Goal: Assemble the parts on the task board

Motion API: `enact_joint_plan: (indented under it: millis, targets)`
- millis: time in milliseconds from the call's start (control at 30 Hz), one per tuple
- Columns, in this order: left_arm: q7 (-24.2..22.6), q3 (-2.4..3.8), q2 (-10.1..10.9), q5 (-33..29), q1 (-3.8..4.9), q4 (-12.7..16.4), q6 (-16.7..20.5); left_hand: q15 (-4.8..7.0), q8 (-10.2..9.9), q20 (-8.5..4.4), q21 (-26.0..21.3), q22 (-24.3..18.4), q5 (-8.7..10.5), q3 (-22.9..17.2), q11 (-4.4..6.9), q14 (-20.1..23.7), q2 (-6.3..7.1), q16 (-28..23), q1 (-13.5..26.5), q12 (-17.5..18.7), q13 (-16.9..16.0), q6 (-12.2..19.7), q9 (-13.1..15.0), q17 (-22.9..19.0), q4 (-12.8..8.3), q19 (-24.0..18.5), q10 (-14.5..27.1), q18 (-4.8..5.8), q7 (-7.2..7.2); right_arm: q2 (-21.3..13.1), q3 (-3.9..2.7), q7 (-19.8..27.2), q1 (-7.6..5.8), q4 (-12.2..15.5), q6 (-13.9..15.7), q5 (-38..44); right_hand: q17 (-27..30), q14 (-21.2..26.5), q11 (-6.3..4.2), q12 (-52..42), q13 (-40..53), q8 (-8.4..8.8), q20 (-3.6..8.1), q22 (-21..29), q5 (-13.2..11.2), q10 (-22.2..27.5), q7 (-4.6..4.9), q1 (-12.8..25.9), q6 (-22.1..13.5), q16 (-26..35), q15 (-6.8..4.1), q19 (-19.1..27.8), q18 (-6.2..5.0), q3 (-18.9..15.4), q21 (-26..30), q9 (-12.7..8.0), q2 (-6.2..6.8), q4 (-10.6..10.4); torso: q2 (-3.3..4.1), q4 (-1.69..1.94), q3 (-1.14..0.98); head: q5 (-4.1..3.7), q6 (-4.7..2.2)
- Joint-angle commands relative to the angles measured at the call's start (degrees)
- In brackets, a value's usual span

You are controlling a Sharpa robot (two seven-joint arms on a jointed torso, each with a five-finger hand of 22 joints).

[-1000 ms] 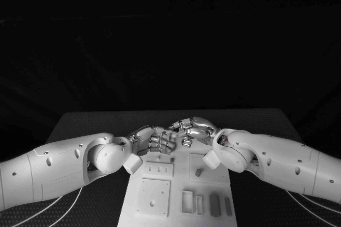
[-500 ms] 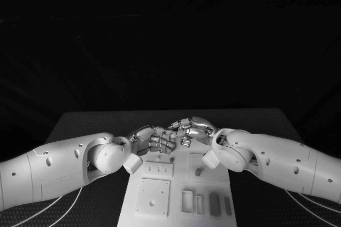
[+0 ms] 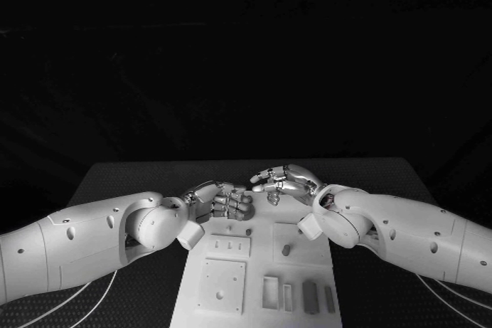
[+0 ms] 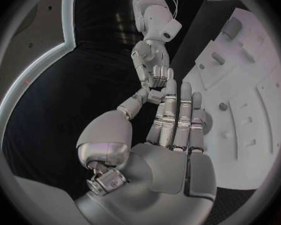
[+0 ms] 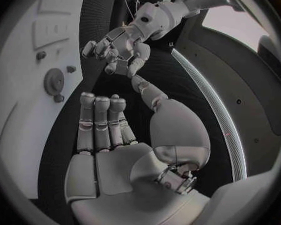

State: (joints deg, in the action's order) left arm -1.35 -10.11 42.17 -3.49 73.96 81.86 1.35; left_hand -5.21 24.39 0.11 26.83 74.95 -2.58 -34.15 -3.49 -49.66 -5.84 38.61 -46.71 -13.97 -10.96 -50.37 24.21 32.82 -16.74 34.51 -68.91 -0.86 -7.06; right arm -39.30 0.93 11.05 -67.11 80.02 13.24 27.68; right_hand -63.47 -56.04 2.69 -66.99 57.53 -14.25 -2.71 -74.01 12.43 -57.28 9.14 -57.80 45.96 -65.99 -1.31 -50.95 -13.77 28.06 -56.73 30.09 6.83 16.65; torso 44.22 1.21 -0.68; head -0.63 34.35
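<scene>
my left hand (image 3: 224, 203) over far end of task board (image 3: 257, 271), fingers curled in, can't tell if it grips anything | my right hand (image 3: 287, 184) just beside it, apart, fingers spread, nothing held | parts (image 3: 311, 297) near board's near edge, well apart from both hands

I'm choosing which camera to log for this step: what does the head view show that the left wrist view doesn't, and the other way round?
Only the head view takes in both white arms and the task board's near end, with its row of upright rectangular pieces. Only the left wrist view looks along the left hand's palm and straightened fingers, with the right hand's fingertips close to touching them. Both show the left hand and right hand just apart over the board's far end, with no part visibly held.
</scene>
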Motion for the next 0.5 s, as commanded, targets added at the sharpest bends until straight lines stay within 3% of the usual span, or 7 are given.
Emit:
enact_joint_plan:
  millis: [33, 167, 300, 500]
  targets:
    - [-1.8, 0.05, -0.1, 0.3, 0.03, -0.3, 2.6, 0.42, 0.3, -0.34, 0.2, 1.2, -0.22, 0.2, 0.12, 0.0, -0.12, 0.3, -1.0, 0.1, 0.1, -0.5, 0.1, -0.1, 0.0, 0.0, -0.6, 0.86, 0.15, -0.4, -0.03, 2.4, 0.02, 0.0, 5.4, 6.2, 0.1, 1.0, 2.2, 0.1, -0.3, 0.31, -0.48, 0.1, -0.3, 14.7, 1.82, -0.2, 0.6, 0.2, 0.3, 0.8, -0.7, -1.3, 0.7, -0.3, 0.52, 0.0, -0.01, 0.01, -0.01, 0.1, -0.13]
    - [-3.0, 0.08, 0.0, -0.2, 0.03, -0.9, 5.4, 0.47, 0.3, -0.36, 0.3, 1.1, -0.21, 0.4, 0.17, -0.1, 0.17, 0.3, -1.3, 0.2, 0.1, -0.6, 0.0, -0.1, 0.0, 0.1, -0.7, 0.86, 0.3, -0.7, -0.03, 2.2, 0.02, 0.0, 10.2, 14.9, 0.2, 1.1, 2.08, -0.3, -0.7, -0.24, -0.85, 0.0, -0.1, 14.7, 1.65, -0.6, 1.2, -0.1, 0.25, 0.7, -0.99, -2.0, 0.8, -0.3, 0.65, -0.1, -0.03, -0.1, -0.07, 0.31, -0.3]
    - [-4.5, 0.26, -0.5, -1.2, 0.03, -2.5, 8.7, 0.5, 0.3, -0.41, 0.4, 1.1, -0.21, 0.6, 0.17, -0.2, 0.57, 0.4, -1.4, 0.3, 0.1, -0.6, 0.0, -0.1, 0.1, 0.2, -0.7, 0.86, 0.35, -0.3, -0.03, 0.8, 0.05, -0.4, 13.8, 20.5, 0.5, 0.4, 1.38, -1.1, -1.2, -1.4, -1.02, -0.1, -0.3, 13.8, 0.82, -1.1, 2.9, -0.8, -0.35, -0.2, -1.23, -2.1, 0.6, 0.0, 0.66, -0.1, -0.13, -0.14, -0.08, 0.46, -0.47]
    - [-6.5, 0.44, -1.6, -3.0, 0.03, -5.6, 13.2, 0.55, 0.2, -0.55, 0.5, 1.1, -0.21, 0.8, 0.18, -0.3, 1.03, 0.4, -1.8, 0.4, 0.2, -0.7, 0.0, -0.1, 0.1, 0.5, -0.8, 0.86, 0.42, 2.2, -0.02, -3.0, 0.05, -2.3, 19.0, 28.9, 1.1, -0.3, 0.86, -1.6, -2.3, -1.96, -0.74, 0.0, -2.6, 12.8, 0.36, -1.7, 3.7, -1.1, -0.9, -1.3, -1.23, -1.1, 0.6, -0.3, 1.13, -0.4, -0.36, -0.22, -0.07, 0.76, -0.96]
